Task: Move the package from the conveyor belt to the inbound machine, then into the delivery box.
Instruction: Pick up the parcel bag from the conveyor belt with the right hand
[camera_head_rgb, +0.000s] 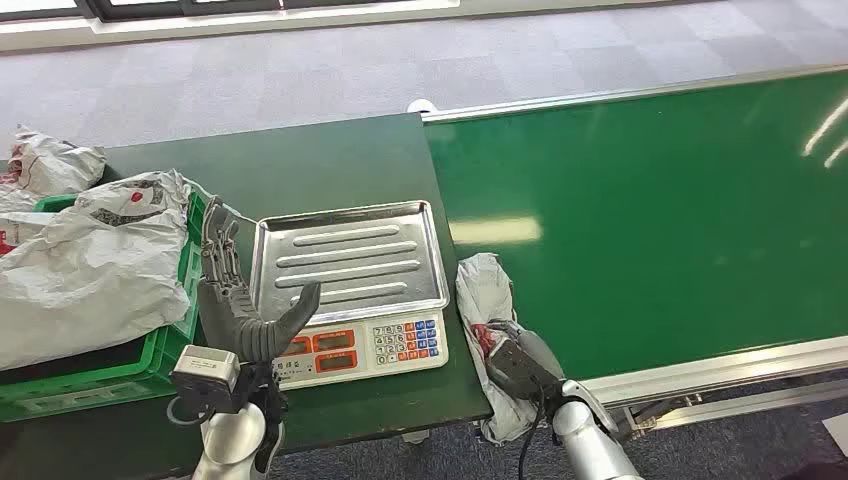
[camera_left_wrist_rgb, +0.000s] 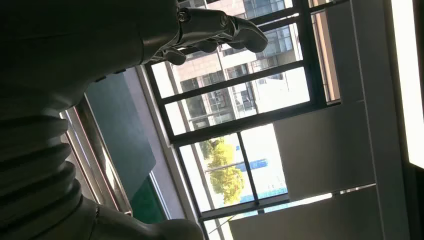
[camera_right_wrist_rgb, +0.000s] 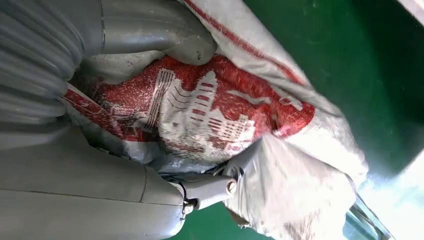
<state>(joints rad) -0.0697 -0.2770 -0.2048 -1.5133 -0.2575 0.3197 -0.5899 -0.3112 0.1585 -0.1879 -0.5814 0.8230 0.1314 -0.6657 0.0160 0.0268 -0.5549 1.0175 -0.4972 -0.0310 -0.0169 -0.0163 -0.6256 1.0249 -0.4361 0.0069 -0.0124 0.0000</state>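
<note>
Steel-trayed scale (camera_head_rgb: 350, 262) beside gripped package (camera_head_rgb: 484, 290)

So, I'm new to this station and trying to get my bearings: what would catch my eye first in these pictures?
Probably the right hand gripping a white package with red print at the near edge of the green conveyor belt. Next, the empty metal tray of the scale beside it, with the left hand raised and open at its left edge. Left again, a green crate holds more white bags.
</note>
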